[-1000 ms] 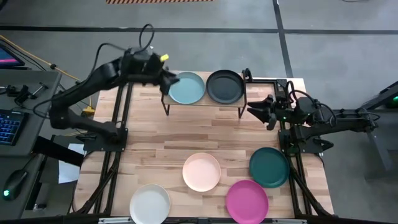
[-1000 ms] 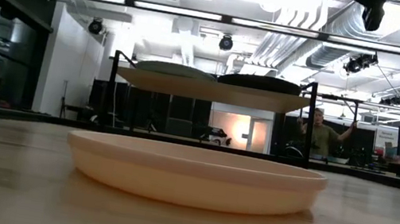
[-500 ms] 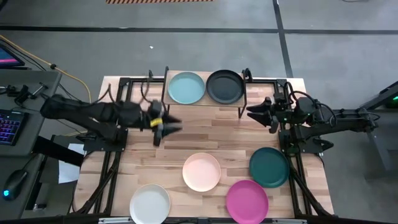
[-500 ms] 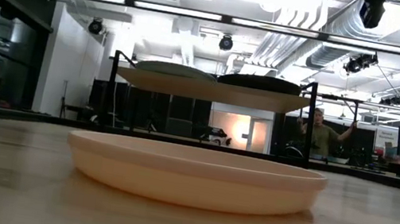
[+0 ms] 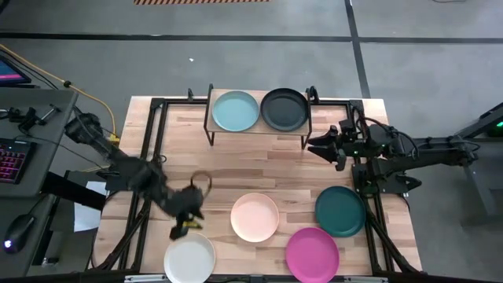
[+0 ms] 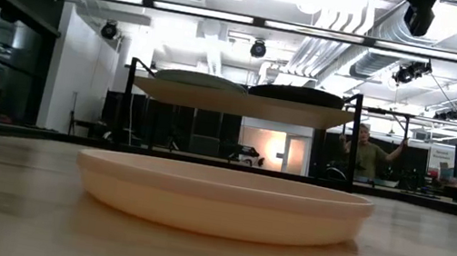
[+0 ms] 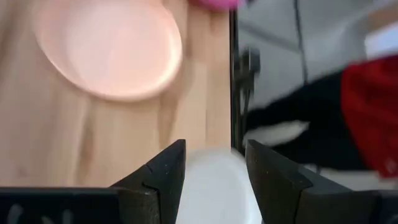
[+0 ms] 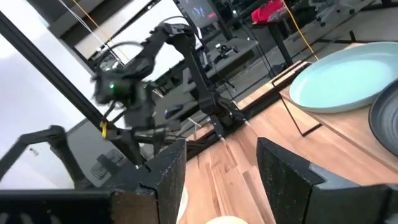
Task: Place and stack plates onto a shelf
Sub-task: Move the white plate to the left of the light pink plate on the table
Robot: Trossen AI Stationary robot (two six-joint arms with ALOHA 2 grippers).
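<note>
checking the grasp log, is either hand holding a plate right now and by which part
Nothing is held. The left hand is open just above the white plate, and the right hand waits open beside the shelf.

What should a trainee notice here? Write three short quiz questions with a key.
1. True or false: three plates sit on the shelf.
2. Which plate is the left gripper over? A peach, B white, C magenta.
3. Fill in: ___ plates lie on the table.
Key: 1 false, two; 2 B; 3 four.
</note>
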